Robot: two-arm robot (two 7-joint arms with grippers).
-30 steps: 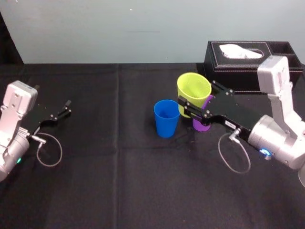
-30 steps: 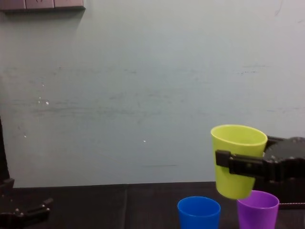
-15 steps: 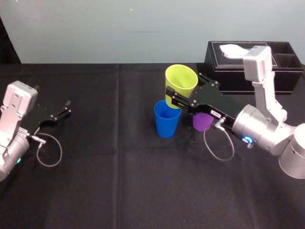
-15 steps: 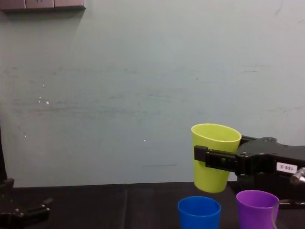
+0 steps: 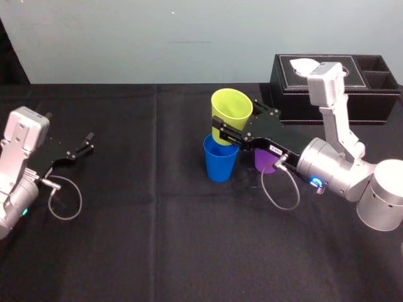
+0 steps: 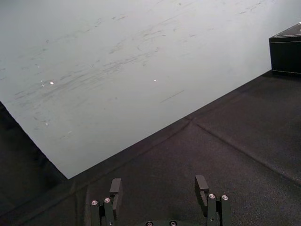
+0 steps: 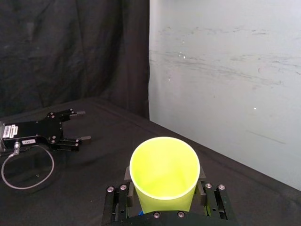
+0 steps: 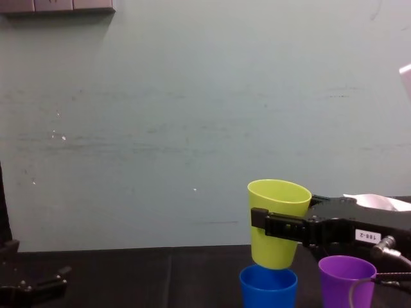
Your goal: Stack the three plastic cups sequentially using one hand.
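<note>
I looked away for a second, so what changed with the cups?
The right gripper, shut on the yellow-green cup, carried it toward the robot's left and down, to just over the blue cup. The blue cup, purple cup and left gripper stayed put.

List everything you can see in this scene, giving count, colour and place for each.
blue cup: 1, blue, mid-table
yellow-green cup: 1, yellow-green, held just above blue cup's mouth
purple cup: 1, purple, right of blue cup
tissue box: 1, black, back right
table: 1, black cloth, underneath all
left gripper: 1, black, parked left, fingers open
right gripper: 1, black, fingers shut on yellow-green cup
</note>
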